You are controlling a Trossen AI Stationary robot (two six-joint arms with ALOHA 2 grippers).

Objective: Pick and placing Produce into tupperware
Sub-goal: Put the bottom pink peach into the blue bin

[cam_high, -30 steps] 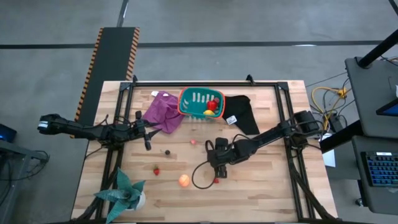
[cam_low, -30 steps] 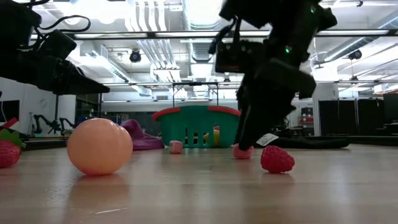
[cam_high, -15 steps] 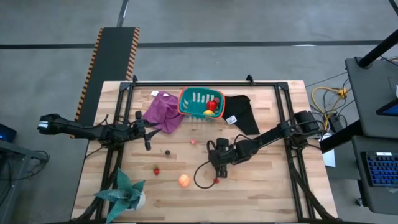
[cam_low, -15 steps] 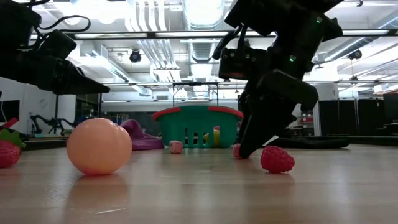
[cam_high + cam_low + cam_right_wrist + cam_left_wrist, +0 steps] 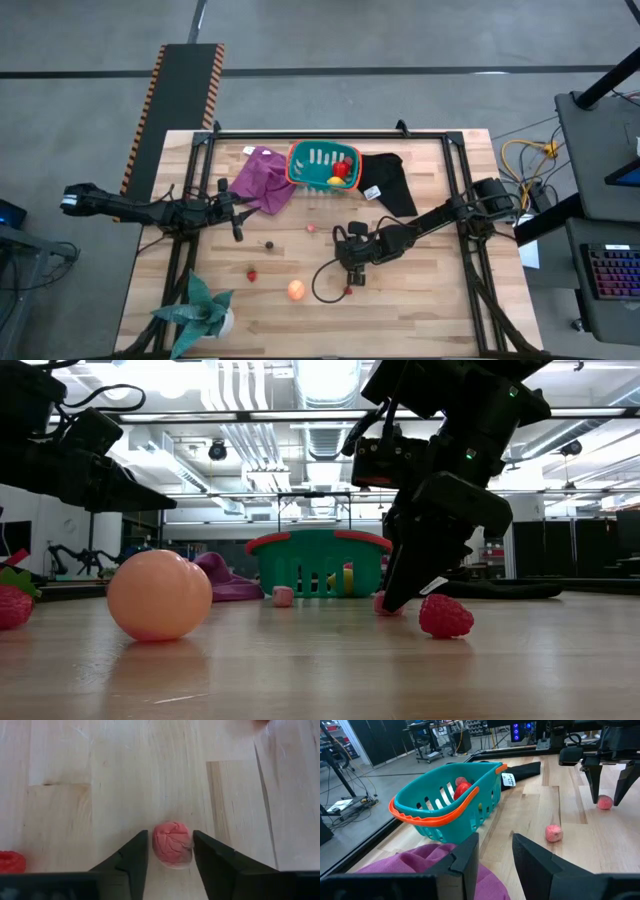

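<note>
Produce lies scattered over the wooden table (image 5: 420, 310), with part of it already in the tupperware (image 5: 322, 165), a teal container with an orange rim at the far edge, between one purple cloth (image 5: 260, 180) and one black cloth (image 5: 388, 182). Inside the container at least two pieces show: a red piece (image 5: 341, 170) and a yellow piece (image 5: 336, 181). On the open table five pieces can be counted from above: one orange-peach ball (image 5: 296, 290), one red berry (image 5: 252, 274), one small dark piece (image 5: 267, 244), one pale pink piece (image 5: 311, 228), and one red raspberry (image 5: 348, 291) near a loop of black cable. A sixth, the pink wrinkled ball (image 5: 172, 844), sits under the right gripper (image 5: 169, 851) near the table's middle, hidden from above. In the right wrist view the two dark fingers (image 5: 132, 854) flank this pink ball closely on either side, set only slightly wider than it; whether they press on it cannot be told, and the ball rests on the wood. The left gripper (image 5: 495, 854) hangs over the purple cloth at the left, beside the container, its fingers (image 5: 467, 856) parted by a narrow gap with nothing between them. One green spiky plant (image 5: 200, 308) stands at the near left corner.
</note>
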